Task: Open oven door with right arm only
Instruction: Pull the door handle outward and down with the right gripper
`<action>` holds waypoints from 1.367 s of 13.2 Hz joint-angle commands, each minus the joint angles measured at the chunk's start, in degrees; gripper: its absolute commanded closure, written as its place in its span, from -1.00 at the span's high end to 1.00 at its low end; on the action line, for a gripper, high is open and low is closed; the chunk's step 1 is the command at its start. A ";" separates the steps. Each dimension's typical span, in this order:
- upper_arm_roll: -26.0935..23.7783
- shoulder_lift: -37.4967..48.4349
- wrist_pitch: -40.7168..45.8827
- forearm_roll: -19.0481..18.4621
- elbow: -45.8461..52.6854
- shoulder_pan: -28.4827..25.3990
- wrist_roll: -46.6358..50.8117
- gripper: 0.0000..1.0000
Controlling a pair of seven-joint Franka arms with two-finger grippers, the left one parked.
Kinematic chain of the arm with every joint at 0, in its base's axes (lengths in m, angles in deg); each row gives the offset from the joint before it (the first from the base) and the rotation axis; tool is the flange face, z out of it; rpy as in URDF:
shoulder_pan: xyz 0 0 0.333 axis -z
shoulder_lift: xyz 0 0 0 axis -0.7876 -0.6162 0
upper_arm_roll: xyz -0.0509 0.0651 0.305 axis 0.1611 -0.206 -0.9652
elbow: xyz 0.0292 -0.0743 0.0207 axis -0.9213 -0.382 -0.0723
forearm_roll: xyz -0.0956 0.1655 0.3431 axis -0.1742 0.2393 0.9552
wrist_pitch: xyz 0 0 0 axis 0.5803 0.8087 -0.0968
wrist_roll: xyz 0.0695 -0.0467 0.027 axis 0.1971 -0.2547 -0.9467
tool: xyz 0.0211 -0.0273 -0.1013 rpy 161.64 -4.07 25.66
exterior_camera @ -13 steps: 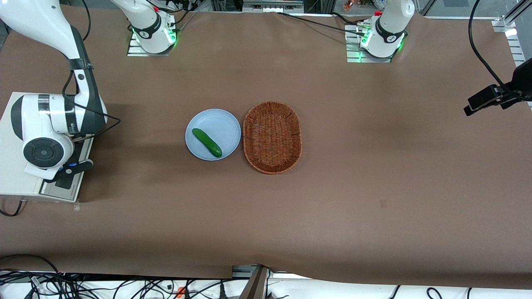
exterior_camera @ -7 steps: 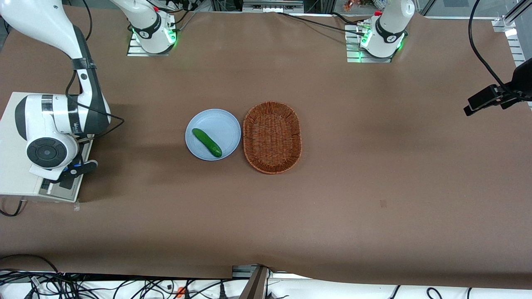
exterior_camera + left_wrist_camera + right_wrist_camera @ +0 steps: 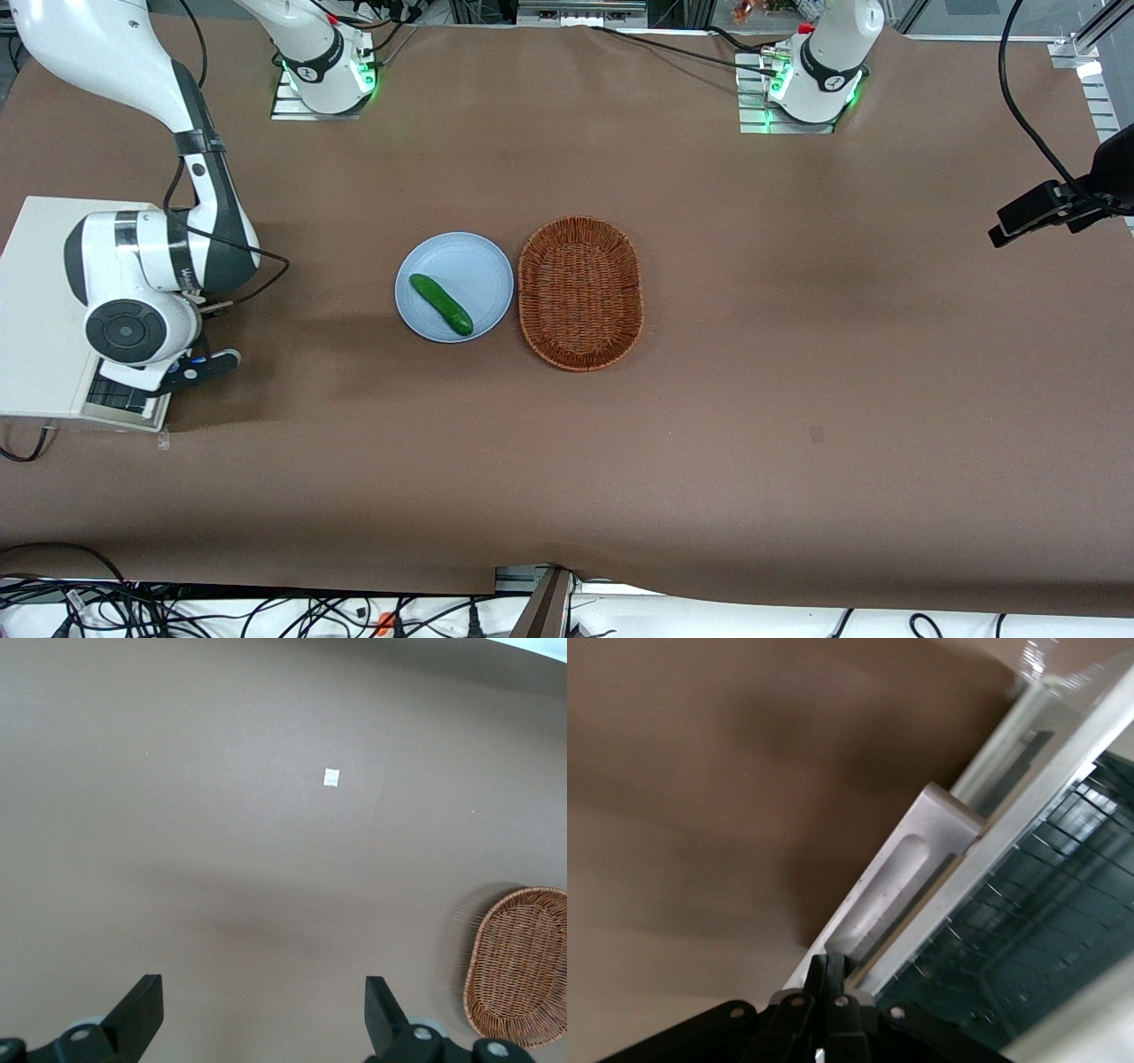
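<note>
The oven (image 3: 40, 310), a small cream-white box, stands at the working arm's end of the table (image 3: 709, 443); its door (image 3: 1028, 895) faces the middle of the table and appears already tilted outward, since the wrist view shows wire rack bars through the open gap behind the door's top edge; the front view hides most of the door under the right arm (image 3: 151, 266). The gripper (image 3: 831, 979) sits at the door's upper edge, its black fingers (image 3: 833, 992) pressed together at the end of the silver handle (image 3: 895, 881); they do not pinch the bar but merely hook it. The handle's long axis runs along the door's width, crosswise to the pull; judged from this, the coming move is an outward and downward arc about the bottom hinge. Materials: brushed metal bar with a shallow oval recess, smooth glass, shiny metal frame; a smooth bar may slip from the fingers.
</note>
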 commanded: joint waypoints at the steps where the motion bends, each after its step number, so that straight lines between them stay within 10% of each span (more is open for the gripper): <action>1: 1.66 -7.80 -9.28 -2.20 0.85 2.55 -0.22 -1.00; 10: 1.66 -11.32 -13.33 2.62 0.85 3.17 -0.13 -1.00; 18: 1.66 -11.42 -10.71 21.24 0.85 3.17 9.09 -1.00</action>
